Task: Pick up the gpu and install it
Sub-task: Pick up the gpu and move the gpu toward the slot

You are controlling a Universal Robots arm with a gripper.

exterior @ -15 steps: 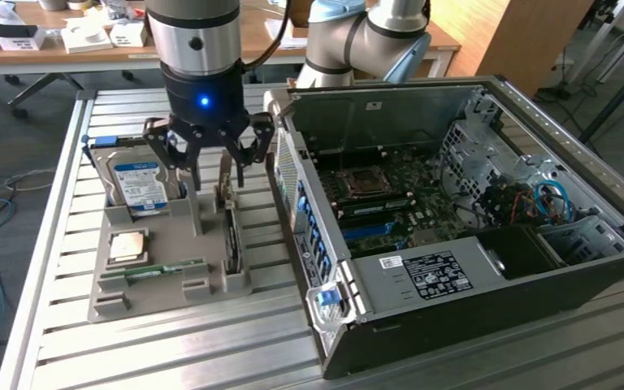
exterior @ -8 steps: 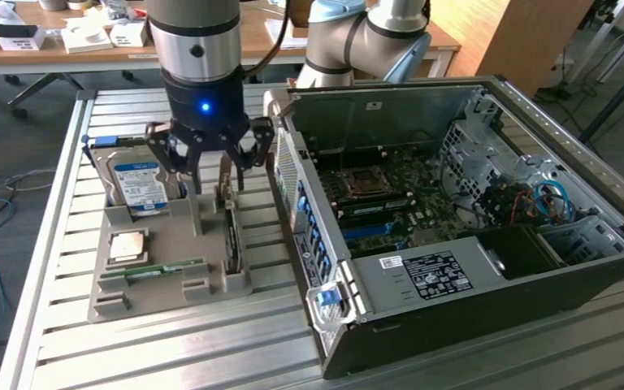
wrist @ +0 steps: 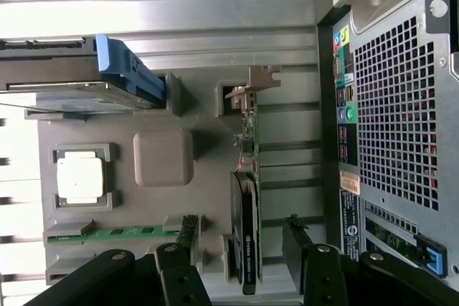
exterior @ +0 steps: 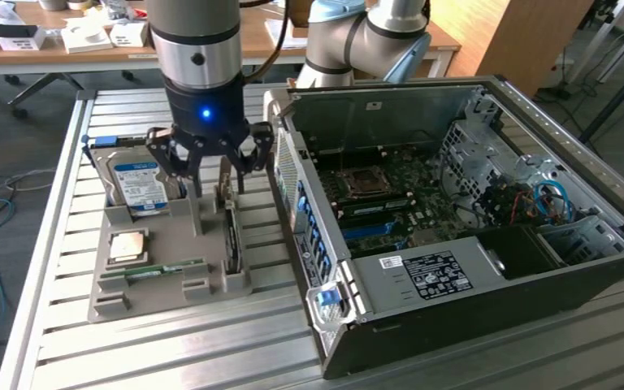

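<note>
1. Closest to the exterior camera, the slatted metal surface [exterior: 160, 357] shows open slats between its front edge and the gray tray [exterior: 171, 244].
2. At the tray's far corner on the exterior view's left, a blue-labelled hard drive [exterior: 139, 187] stands on edge. Nearer the camera a processor chip [exterior: 127, 244] lies flat, and a memory stick [exterior: 166, 270] lies along the front.
3. Along the tray's edge on the exterior view's right, the gpu [exterior: 231, 236] stands on its long edge in a slot, with its pale metal bracket [wrist: 252, 85] at the far end.
4. Above the gpu hangs the hand [exterior: 217, 188], spread wide and holding nothing. In the wrist view its fingers [wrist: 179, 270] stand on either side of the gpu, with a gap on each side.
5. Across a narrow strip of slats from that tray edge rises the perforated rear wall of the computer case [exterior: 290, 175].
6. The case's side lies open upward, exposing the motherboard [exterior: 399, 195] inside.
</note>
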